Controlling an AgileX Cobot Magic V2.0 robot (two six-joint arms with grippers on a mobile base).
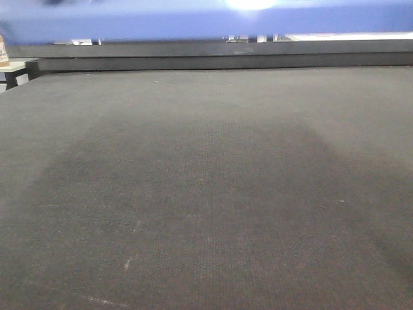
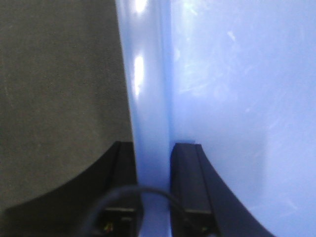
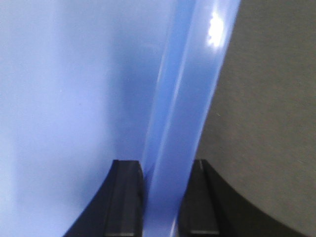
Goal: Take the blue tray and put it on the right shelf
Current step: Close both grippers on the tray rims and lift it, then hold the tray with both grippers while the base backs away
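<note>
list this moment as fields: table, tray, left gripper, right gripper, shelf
table: dark textured top
blue tray: gripped on two opposite rims, apparently raised above the table
left gripper: shut on the tray's rim, one finger inside, one outside
right gripper: shut on the opposite rim, same way
shelf: not in view

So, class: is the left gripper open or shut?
Shut on the blue tray: the left gripper's black fingers press both sides of its rolled rim, no gap showing.
</note>
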